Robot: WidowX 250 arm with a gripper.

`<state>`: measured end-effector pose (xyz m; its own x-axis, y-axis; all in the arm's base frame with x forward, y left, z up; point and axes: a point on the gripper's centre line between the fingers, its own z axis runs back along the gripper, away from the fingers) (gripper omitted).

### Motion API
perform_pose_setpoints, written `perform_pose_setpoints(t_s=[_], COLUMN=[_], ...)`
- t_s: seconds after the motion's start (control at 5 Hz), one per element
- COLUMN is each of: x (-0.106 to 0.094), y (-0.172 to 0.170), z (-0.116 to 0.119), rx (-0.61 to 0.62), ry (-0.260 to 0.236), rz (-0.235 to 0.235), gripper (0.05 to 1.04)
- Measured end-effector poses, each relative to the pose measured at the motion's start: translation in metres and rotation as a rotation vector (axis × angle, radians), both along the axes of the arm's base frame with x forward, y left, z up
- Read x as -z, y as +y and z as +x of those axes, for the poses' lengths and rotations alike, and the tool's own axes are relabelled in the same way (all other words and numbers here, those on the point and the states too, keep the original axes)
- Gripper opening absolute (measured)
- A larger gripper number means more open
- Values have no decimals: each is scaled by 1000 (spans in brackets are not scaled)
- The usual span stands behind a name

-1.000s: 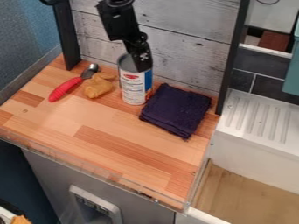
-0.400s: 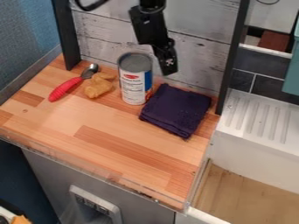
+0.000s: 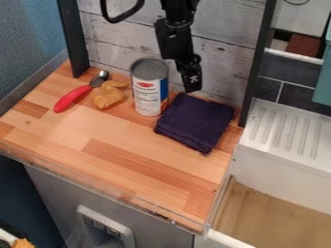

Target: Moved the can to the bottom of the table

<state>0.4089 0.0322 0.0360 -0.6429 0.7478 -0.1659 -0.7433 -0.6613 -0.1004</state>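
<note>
Just left of our claw (image 3: 192,88), the can (image 3: 148,91) stands, long axis vertical; whether the claw is parted or closed, we cannot tell.

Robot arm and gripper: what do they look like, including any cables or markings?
The arm is black, built of boxy, narrow segments with a rounded joint. A thick black cable loops out beside it. The gripper is black too, slim and angular, with a small whitish marking on its side.
</note>
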Motion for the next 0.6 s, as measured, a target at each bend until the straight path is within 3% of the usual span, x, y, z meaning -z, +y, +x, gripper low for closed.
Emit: perform_pose_setpoints(t_s=[0.6], x=[13], y=[42], z=[7], rx=[-147], ry=[37], rz=[34], gripper=[1001])
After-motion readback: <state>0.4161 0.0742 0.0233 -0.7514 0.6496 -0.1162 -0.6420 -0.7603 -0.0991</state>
